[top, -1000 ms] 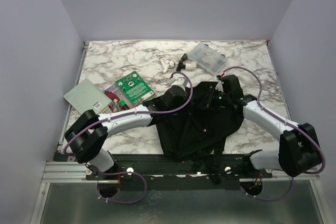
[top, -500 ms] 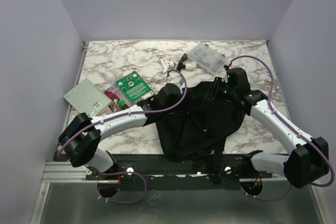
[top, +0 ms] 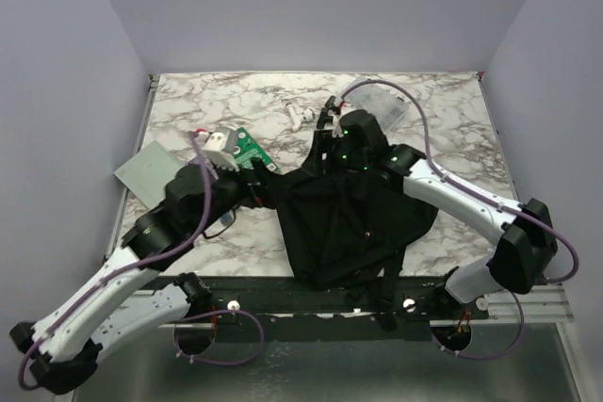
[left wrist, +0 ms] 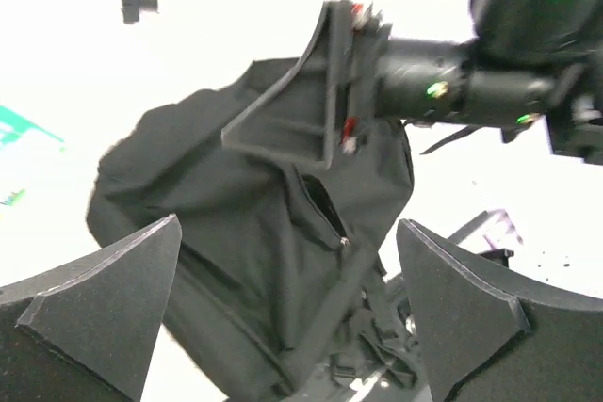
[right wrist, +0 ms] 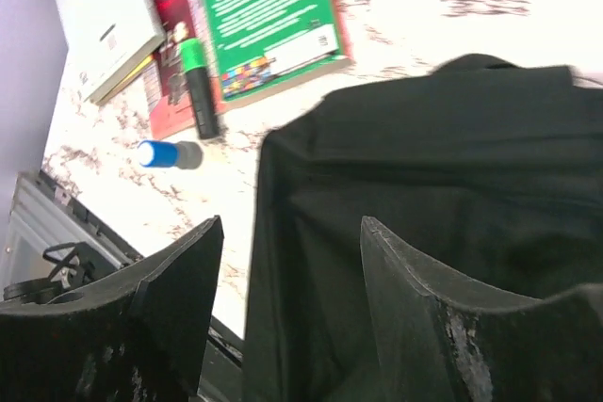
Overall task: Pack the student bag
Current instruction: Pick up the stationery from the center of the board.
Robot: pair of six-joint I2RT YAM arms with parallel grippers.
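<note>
Left gripper (left wrist: pixel 287 223): fingers spread wide, with nothing between them.
Right gripper (right wrist: pixel 291 221): fingers apart, pinching nothing. Black fabric shows through the gap, and I cannot tell whether the tips brush it.
Student bag (top: pixel 349 223): a black backpack lying on the marble table (top: pixel 207 101). It sits ahead of the left fingers and fills the gap between them. It also lies under and beyond the right fingers, running off past the finger on that view's right.
Right gripper, seen from the left wrist: it is ahead of the left fingers, over the bag's upper edge.
Green book (right wrist: pixel 268 11): flat on the table beyond the right gripper's finger on the view's left, just off the bag's edge.
Marker (right wrist: pixel 198 91): black barrel with a green cap, lying on a red booklet (right wrist: pixel 168 105) beside the green book.
Blue-capped tube (right wrist: pixel 168 153): on the table, nearer that same finger than the marker.
Grey book (right wrist: pixel 104 16): farthest out on that side.
Clear plastic box (top: pixel 388 105): beyond the right gripper, partly covered by the arm.
</note>
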